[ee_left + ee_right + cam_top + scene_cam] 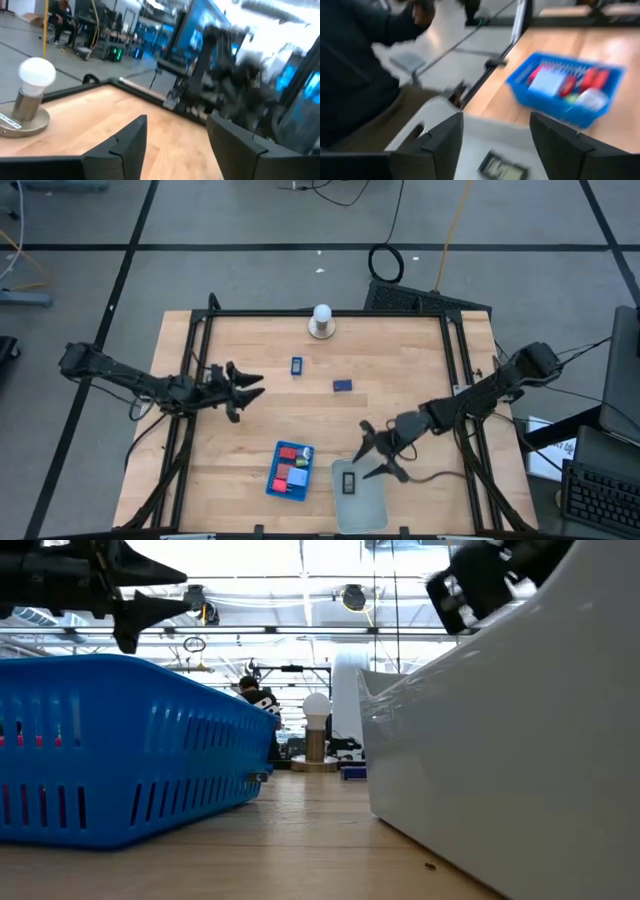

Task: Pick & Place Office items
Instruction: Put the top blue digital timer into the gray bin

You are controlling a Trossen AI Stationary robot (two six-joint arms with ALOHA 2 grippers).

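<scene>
The wooden desk (250, 415) carries a white ball on a round base (321, 321) at its far edge. Nearer than the ball lie two small blue pieces (297, 365) (342, 385), and nearer still a blue tray (291, 471) beside a clear tray (359, 494).

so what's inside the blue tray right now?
The blue tray holds red pieces, a light blue rectangle and a green bit. Anything lying beneath those pieces is covered and cannot be seen.
</scene>
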